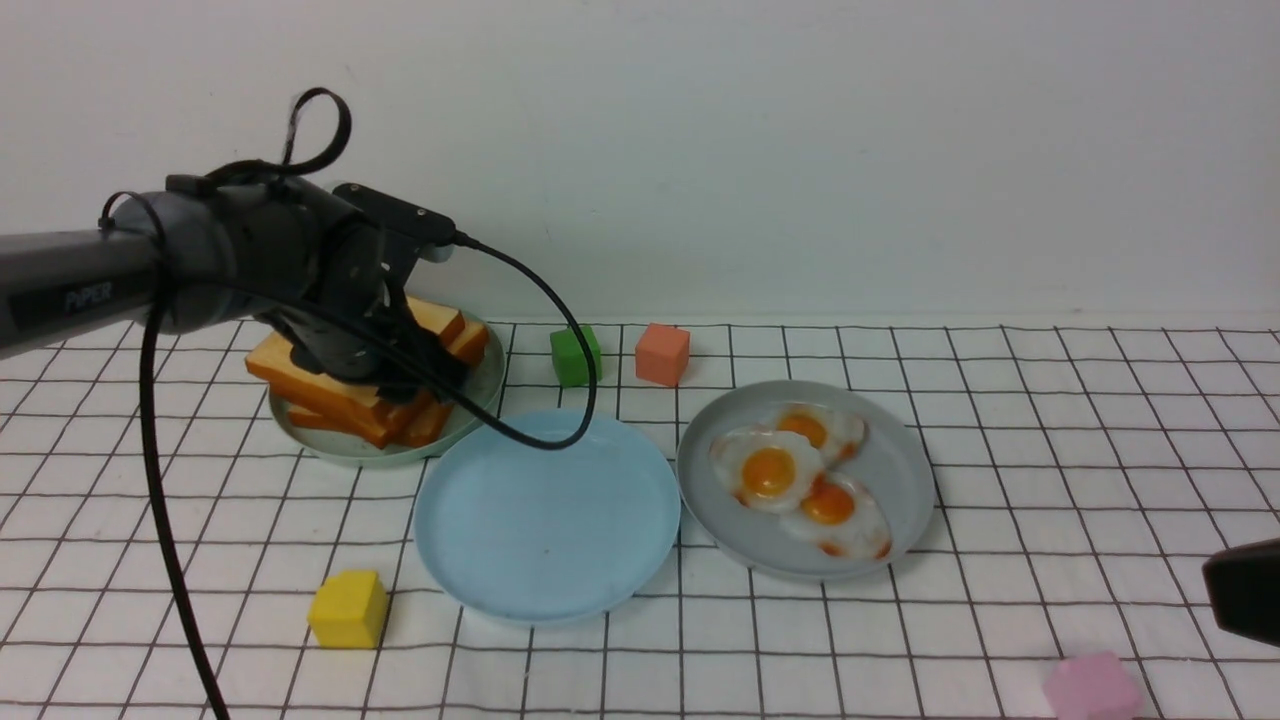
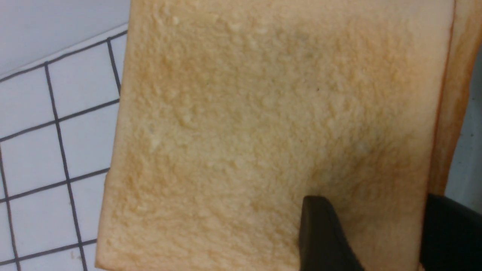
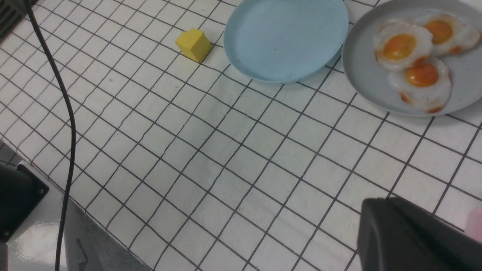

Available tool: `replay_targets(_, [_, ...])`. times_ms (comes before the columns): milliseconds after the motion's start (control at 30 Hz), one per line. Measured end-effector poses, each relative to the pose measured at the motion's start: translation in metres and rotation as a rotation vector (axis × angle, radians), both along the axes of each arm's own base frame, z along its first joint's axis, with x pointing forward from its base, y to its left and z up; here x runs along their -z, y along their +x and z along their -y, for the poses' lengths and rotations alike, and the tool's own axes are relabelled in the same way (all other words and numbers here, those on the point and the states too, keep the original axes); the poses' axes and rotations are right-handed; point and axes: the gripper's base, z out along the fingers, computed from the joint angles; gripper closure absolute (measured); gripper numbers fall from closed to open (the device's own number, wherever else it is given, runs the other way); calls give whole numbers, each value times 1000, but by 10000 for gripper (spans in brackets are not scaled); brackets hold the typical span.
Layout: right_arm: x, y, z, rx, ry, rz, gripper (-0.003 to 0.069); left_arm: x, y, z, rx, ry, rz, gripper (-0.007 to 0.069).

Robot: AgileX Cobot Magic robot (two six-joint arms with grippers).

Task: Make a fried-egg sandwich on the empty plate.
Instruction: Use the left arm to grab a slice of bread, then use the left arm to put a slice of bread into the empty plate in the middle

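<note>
The empty plate point(image 1: 547, 520) point(image 3: 286, 37), sky blue, lies bare at the table's centre. Several toast slices point(image 1: 270, 365) are piled on a pale green plate point(image 1: 380, 455) at the back left. My left gripper point(image 1: 420, 370) point(image 2: 372, 203) is down on that pile, open. One finger point(image 2: 320, 233) rests over the top slice point(image 2: 263, 113) and the other stands just past its edge. Three fried eggs point(image 1: 770, 470) point(image 3: 399, 45) lie on a grey plate point(image 1: 900, 500) point(image 3: 365, 75) to the right. My right gripper point(image 1: 1245, 590) point(image 3: 372, 203) is shut, raised at the right edge, holding nothing.
A green cube point(image 1: 575, 355) and an orange cube point(image 1: 662, 353) stand behind the plates. A yellow cube point(image 1: 347, 608) point(image 3: 194, 45) sits front left, a pink one point(image 1: 1090, 688) front right. The left arm's cable point(image 1: 540, 440) droops over the blue plate's far rim.
</note>
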Motion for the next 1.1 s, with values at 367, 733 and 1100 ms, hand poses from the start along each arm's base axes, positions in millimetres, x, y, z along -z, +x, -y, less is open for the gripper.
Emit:
replay_targets(367, [-1,-3,1,-15,-8,19,643,-13,-8,-1,-21,-25,-29,515])
replay_targets(733, [-8,-20,6,-15,15,87,636,-109,-69,42,70,-114,51,566])
replay_targets(1100, [-11,-40,12,-33,15,116,631,-45,-100,134,279,-23,-178,566])
